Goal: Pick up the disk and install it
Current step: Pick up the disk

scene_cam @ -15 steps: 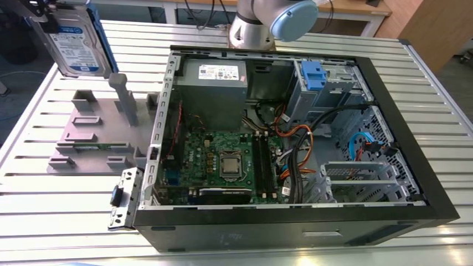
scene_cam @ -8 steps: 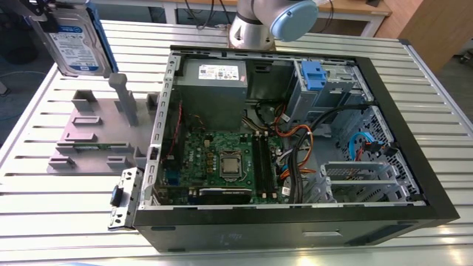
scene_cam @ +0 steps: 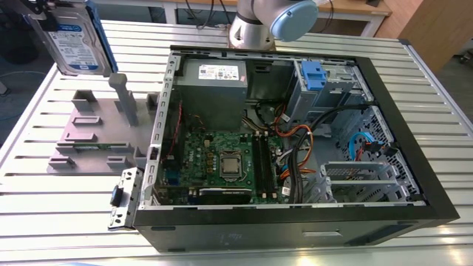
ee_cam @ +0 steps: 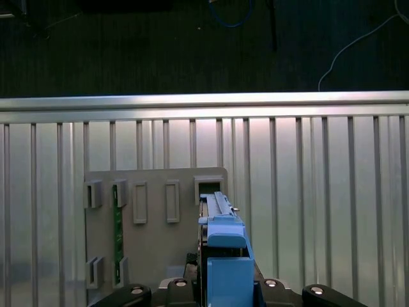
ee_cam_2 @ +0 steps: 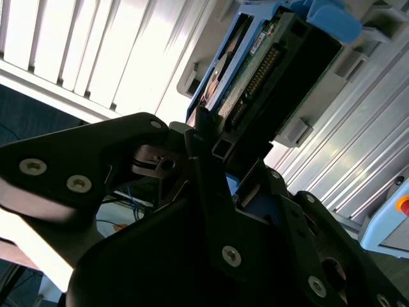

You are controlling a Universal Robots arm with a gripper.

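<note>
The disk, a silver-grey drive with a white-and-blue label in a blue carrier bracket, hangs upright in the air at the exterior view's far left, above the grey stand. My gripper is shut on its upper end. In the second wrist view the black fingers clamp the disk by its connector end. The first wrist view looks down along the disk's blue bracket, held in the gripper, onto the stand below.
An open computer case lies on the slatted metal table, with a grey power supply, a motherboard and a blue-tabbed drive cage inside. A green memory stick rests in the stand, and an upright post rises below the disk.
</note>
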